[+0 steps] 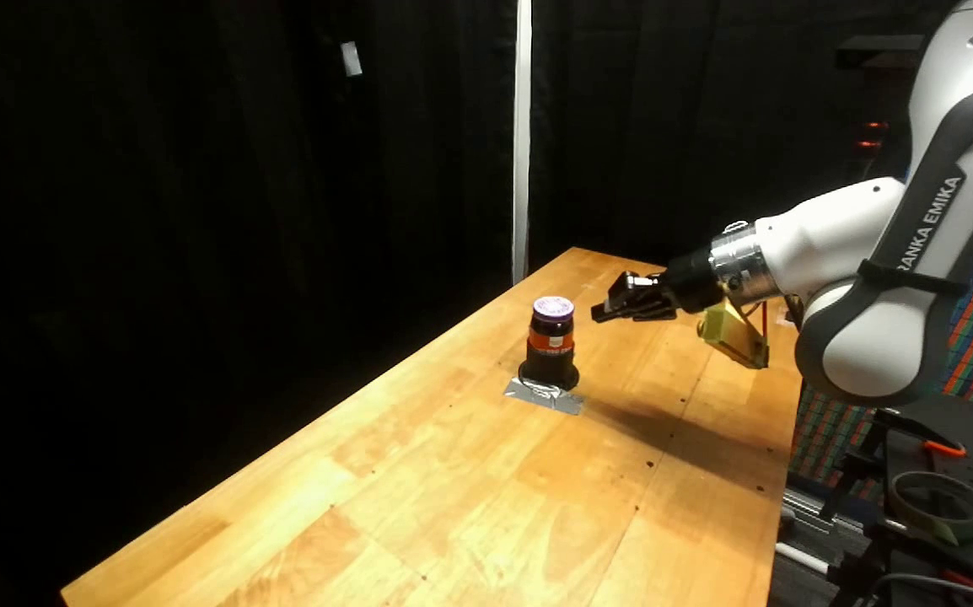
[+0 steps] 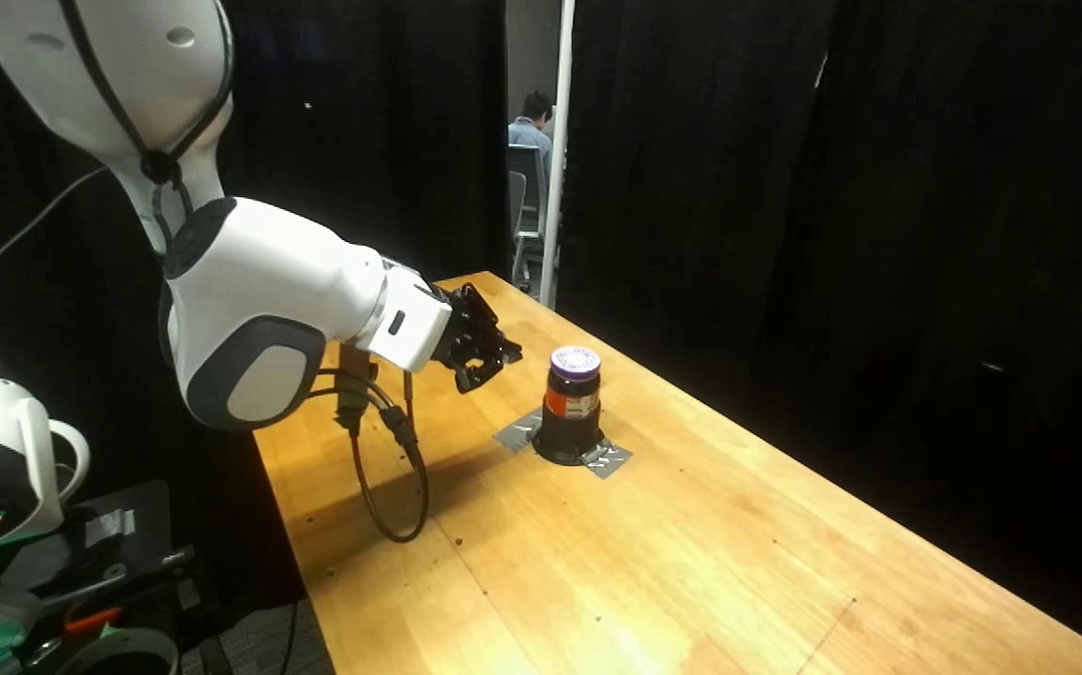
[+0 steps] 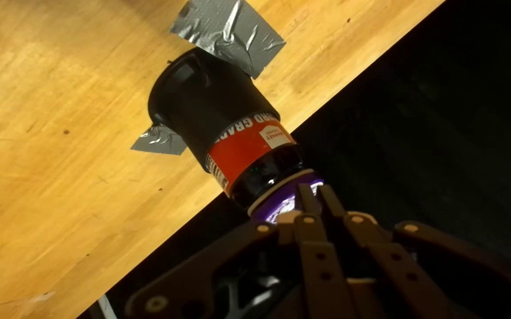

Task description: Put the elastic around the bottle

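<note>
Here, closed jaws hover near the bottle (image 1: 552,328), its label (image 3: 250,149) reading "ORD GRA" and "MARKET".

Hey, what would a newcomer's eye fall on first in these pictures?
Probably the jar, mid-picture in both exterior views, with its purple lid and orange label, standing in a black holder on the wooden table. Next, the white robot arm at the right of an exterior view, its black gripper near the jar. In the wrist view, what may be the elastic, a tan band, runs along the lid's edge.
</note>
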